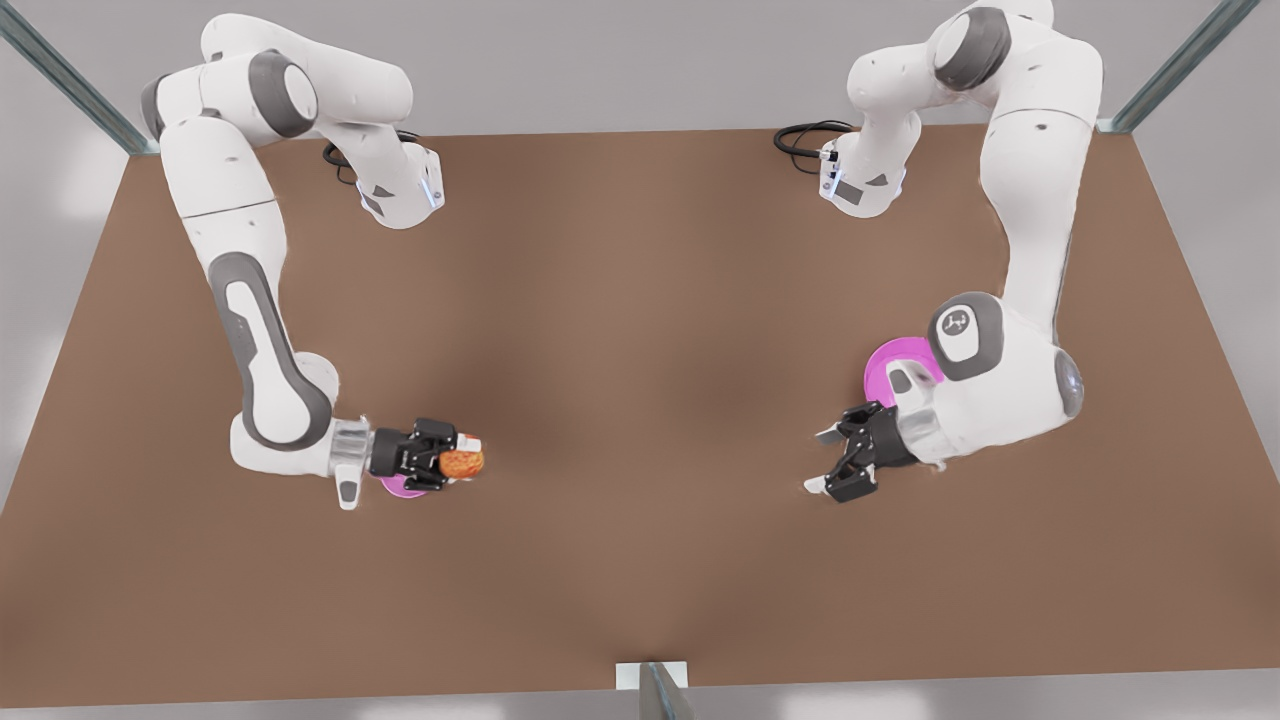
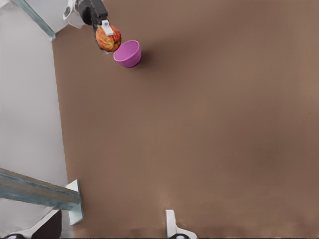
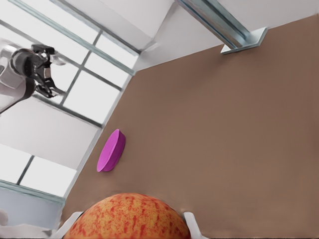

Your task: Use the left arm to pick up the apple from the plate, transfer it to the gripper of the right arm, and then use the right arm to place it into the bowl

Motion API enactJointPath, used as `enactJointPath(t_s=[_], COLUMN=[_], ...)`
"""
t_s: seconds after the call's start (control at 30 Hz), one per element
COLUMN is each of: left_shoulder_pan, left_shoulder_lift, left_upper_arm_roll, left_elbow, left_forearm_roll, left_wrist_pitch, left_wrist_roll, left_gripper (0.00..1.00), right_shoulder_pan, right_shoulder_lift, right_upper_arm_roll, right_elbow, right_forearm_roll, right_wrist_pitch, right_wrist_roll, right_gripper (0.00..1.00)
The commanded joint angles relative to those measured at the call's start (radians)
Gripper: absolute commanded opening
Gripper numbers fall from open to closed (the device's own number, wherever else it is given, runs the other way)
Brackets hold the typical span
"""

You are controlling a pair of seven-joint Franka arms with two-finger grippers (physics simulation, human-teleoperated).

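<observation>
Since the right hand already grips the apple across its middle just above the bowl, I judge this smooth, firm fruit may slip, while the left hand waits wide near the plate.

Two white jointed arms, grey joint bands; black cable loops near each base at table's far edge. Black two-finger grippers, white fingertip pads (small logo on one grey joint cap).

Brown table; metal frame rails at corners
</observation>
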Motion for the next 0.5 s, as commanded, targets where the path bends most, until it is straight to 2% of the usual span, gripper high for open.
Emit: enactJointPath(t_s=[0.0,0.07,0.13,0.17,0.23,0.27,0.47], left_shoulder_pan=[0.035,0.089,-0.135,-0.142,-0.184,-0.182,-0.182], left_shoulder_lift=[-0.073,-0.189,-0.412,-0.447,-0.424,-0.404,-0.4], left_upper_arm_roll=[0.009,0.024,0.359,0.365,0.382,0.382,0.383], left_elbow=[0.018,0.02,-0.09,-0.121,-0.104,-0.067,-0.067], left_forearm_roll=[0.594,0.562,0.379,0.378,0.381,0.382,0.379], left_wrist_pitch=[-0.425,-0.441,-0.435,-0.436,-0.439,-0.439,-0.439], left_wrist_roll=[-1.584,-1.863,-1.915,-1.923,-1.989,-1.99,-1.989], left_gripper=[1.0,1.0,1.0,1.0,1.0,1.0,1.0], right_shoulder_pan=[-0.025,-0.057,-0.065,-0.065,-0.056,-0.053,-0.039], right_shoulder_lift=[-0.004,0.003,0.008,0.014,0.014,0.014,0.017], right_upper_arm_roll=[0.001,-0.011,-0.012,-0.012,-0.011,-0.008,-0.008], right_elbow=[0.015,0.035,0.089,0.102,0.107,0.109,0.101], right_forearm_roll=[-0.341,-0.448,-0.583,-0.64,-0.734,-0.751,-0.797], right_wrist_pitch=[-0.091,-0.086,-0.074,-0.051,-0.005,0.016,0.021], right_wrist_roll=[-0.038,-0.081,-0.079,-0.076,-0.07,-0.068,-0.062], right_gripper=[0.67,0.67,0.67,0.67,0.67,0.67,0.68])
